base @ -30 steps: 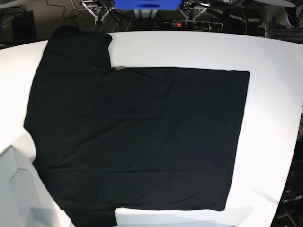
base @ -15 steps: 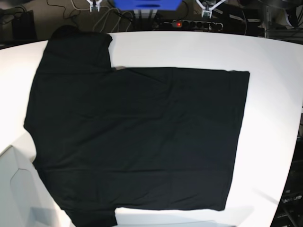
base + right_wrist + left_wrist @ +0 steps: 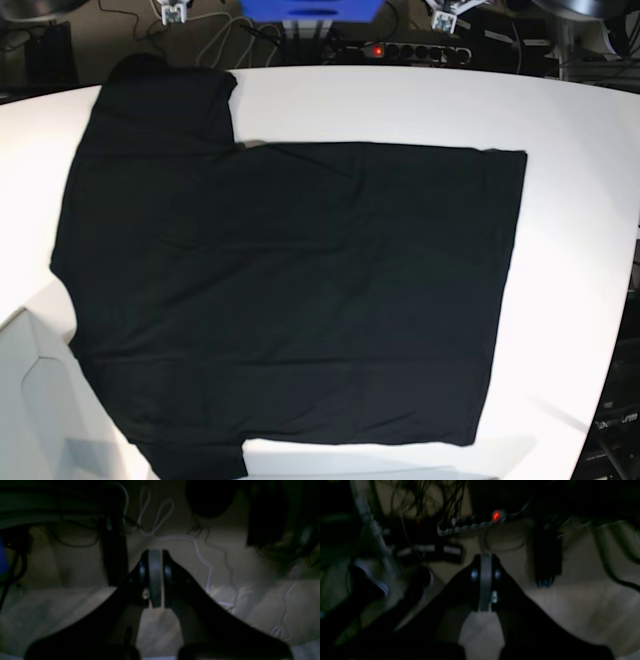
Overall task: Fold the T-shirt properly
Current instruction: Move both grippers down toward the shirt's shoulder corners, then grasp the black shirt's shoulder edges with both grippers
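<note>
In the base view, the black T-shirt [image 3: 290, 300] lies spread out flat on the white tabletop [image 3: 580, 200], with its sleeves toward the left. A power strip [image 3: 405, 49] with a red light sits behind the tabletop. In the left wrist view, the left tool [image 3: 485, 580] is closed tight and holds nothing, above a dim floor with cables. In the right wrist view, the right tool [image 3: 155, 577] is closed too, with nothing in it.
</note>
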